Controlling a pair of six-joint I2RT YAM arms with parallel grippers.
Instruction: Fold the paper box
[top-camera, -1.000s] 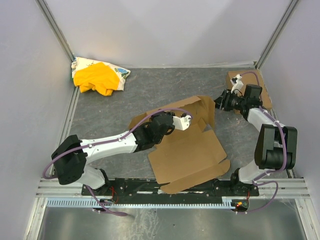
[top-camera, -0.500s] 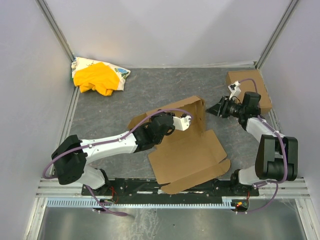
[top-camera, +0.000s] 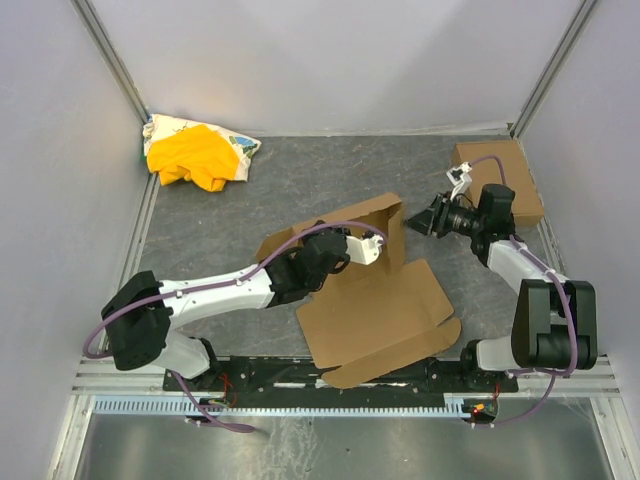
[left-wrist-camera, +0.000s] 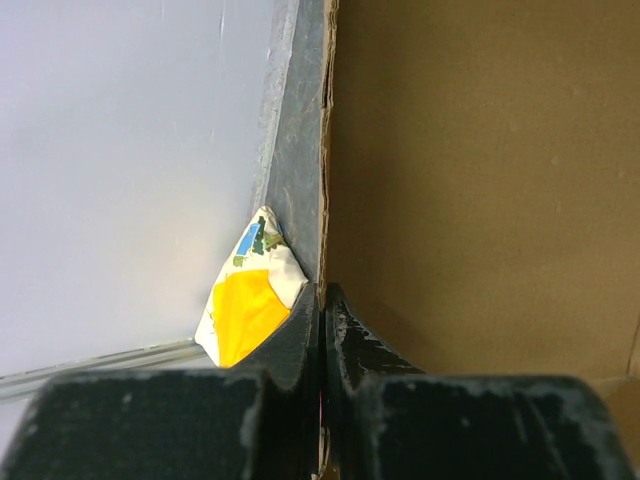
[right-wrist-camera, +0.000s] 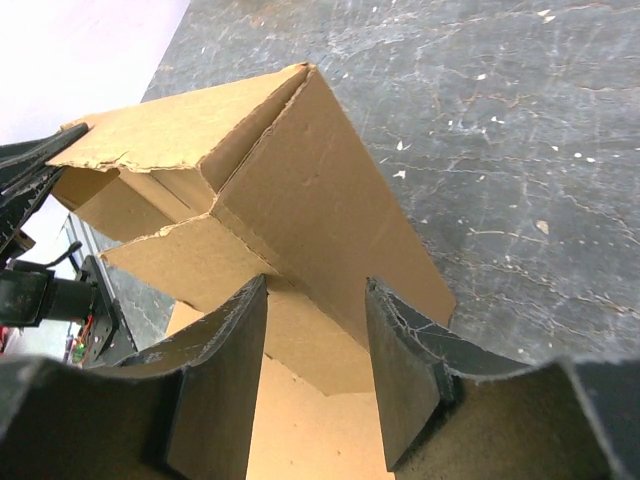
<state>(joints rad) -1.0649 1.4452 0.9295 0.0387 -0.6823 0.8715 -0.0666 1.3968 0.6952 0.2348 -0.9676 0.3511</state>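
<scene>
The paper box (top-camera: 385, 310) lies partly unfolded in the middle of the table, its back wall (top-camera: 345, 225) raised. My left gripper (top-camera: 372, 247) is shut on the top edge of that wall; in the left wrist view the jaws (left-wrist-camera: 322, 300) pinch the cardboard edge, with the brown panel (left-wrist-camera: 480, 180) to the right. My right gripper (top-camera: 425, 218) stands open just right of the wall's end. In the right wrist view its fingers (right-wrist-camera: 315, 290) frame the folded corner flap (right-wrist-camera: 300, 190) without touching it.
A small ready-folded brown box (top-camera: 500, 168) sits at the back right, behind the right arm. A yellow cloth on a printed bag (top-camera: 195, 155) lies in the back left corner, and also shows as a yellow cloth (left-wrist-camera: 245, 310) in the left wrist view. Grey walls enclose the table.
My right gripper has swung left from the small box toward the raised wall's end. The wall's end flap now stands more folded in. The left gripper keeps its hold.
</scene>
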